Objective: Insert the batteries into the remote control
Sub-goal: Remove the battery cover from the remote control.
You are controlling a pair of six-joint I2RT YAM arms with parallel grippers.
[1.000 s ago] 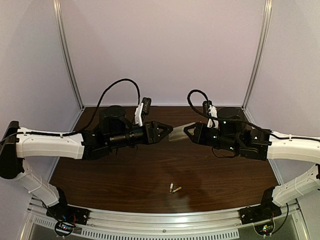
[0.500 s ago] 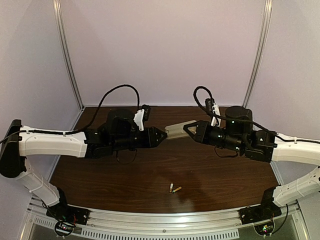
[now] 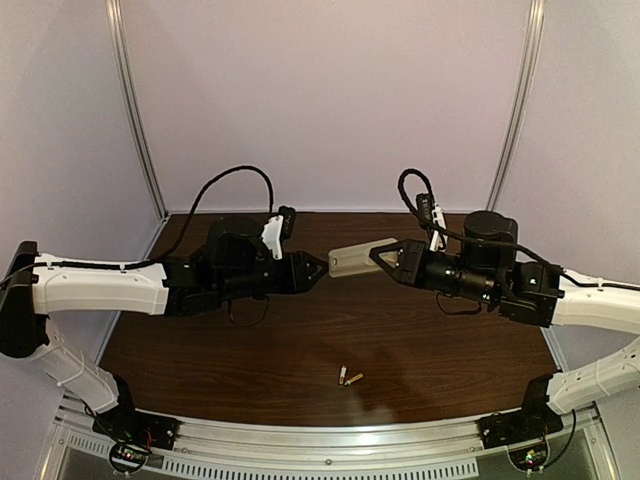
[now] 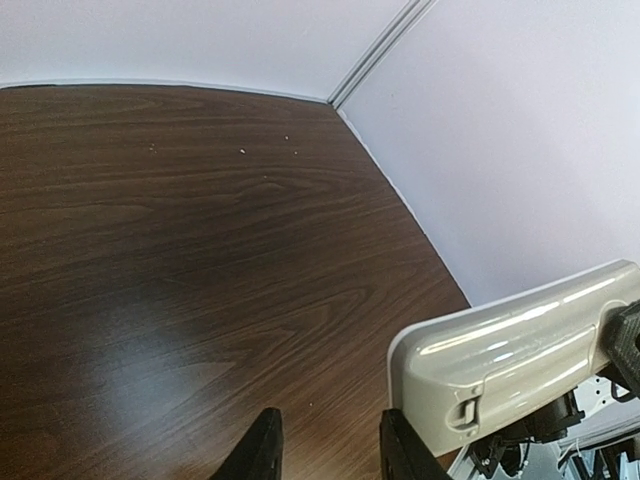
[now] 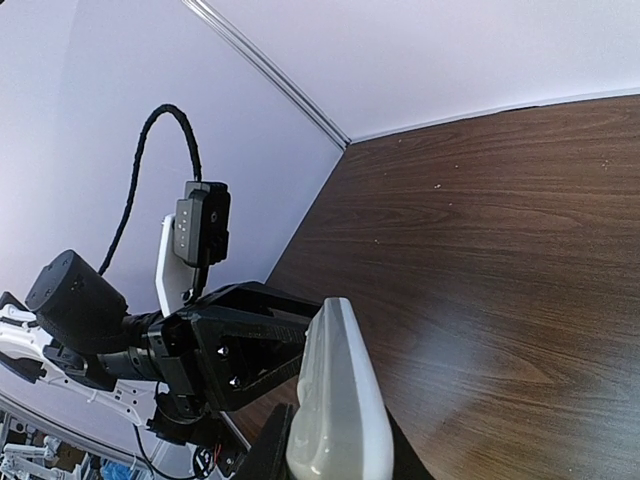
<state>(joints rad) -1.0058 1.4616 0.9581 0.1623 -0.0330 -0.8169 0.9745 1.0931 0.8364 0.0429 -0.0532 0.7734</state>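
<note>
"Top external, from the left: how is the left gripper [image 3: 320,268]?"

"Fingers parted, nothing between them. It hangs above the table [image 3: 200,350], its tip just beside the remote's free end."

"Batteries?"

"Two batteries [image 3: 342,376], lying side by side on the wood near the front edge, well apart from both grippers."

"And the remote?"

"One remote control [image 3: 352,258], off the table between the two arms. The right gripper [image 3: 383,256] is clamped on its other end."
</note>
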